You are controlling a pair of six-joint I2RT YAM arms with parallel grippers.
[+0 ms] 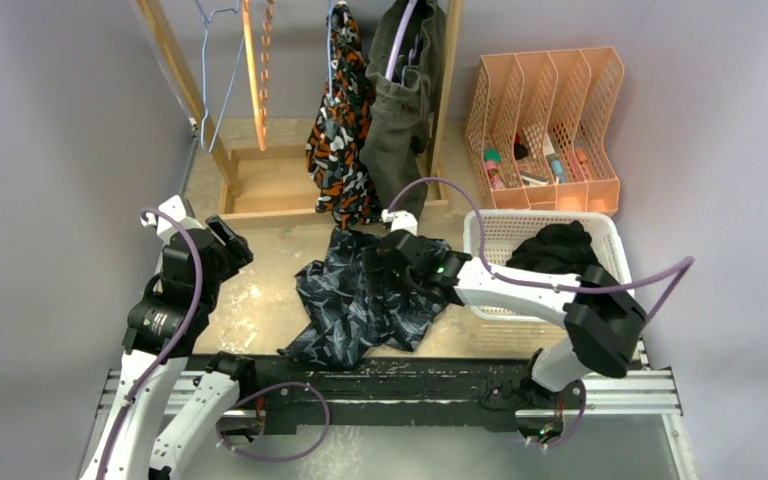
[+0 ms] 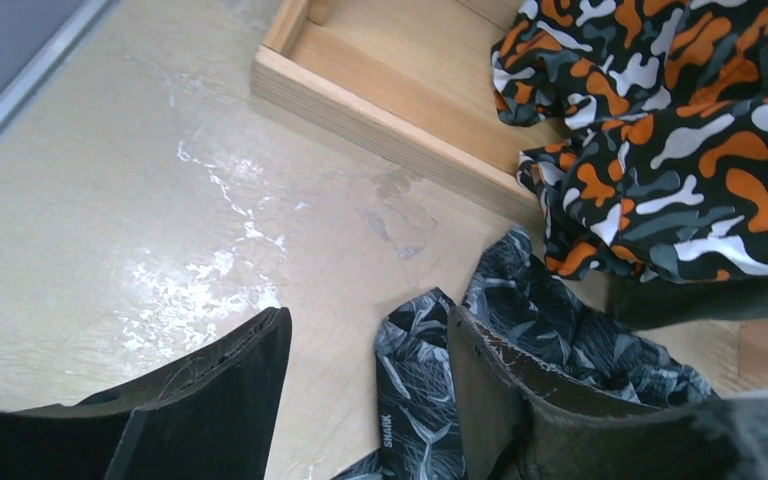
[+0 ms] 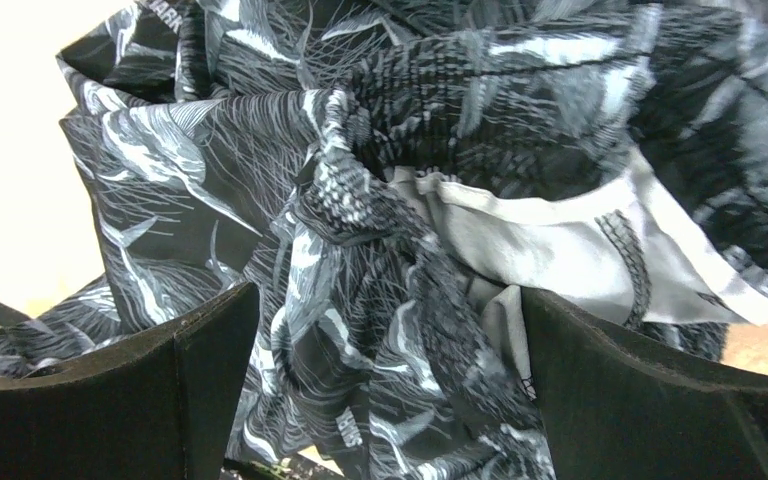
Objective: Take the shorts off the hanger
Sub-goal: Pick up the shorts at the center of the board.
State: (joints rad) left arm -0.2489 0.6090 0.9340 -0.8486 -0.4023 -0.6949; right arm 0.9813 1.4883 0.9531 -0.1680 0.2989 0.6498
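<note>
The dark navy shorts with pale print (image 1: 360, 300) lie crumpled on the table in the middle. My right gripper (image 1: 397, 262) is open and low over their right part; in the right wrist view (image 3: 390, 295) the fabric (image 3: 360, 200) bunches between the wide jaws. My left gripper (image 1: 232, 245) is open and empty left of the shorts; its wrist view (image 2: 365, 320) shows a corner of them (image 2: 550, 320) by the right finger. The orange-black-white camo shorts (image 1: 338, 150) and the olive-green shorts (image 1: 400, 110) hang on the wooden rack. The black shorts (image 1: 558, 248) lie in the white basket (image 1: 540, 215).
The wooden rack's base (image 1: 260, 185) stands at the back, also in the left wrist view (image 2: 390, 90). An empty wire hanger (image 1: 218, 60) and an orange hanger (image 1: 255, 70) hang on the rack. A peach file organizer (image 1: 545, 130) stands behind the basket.
</note>
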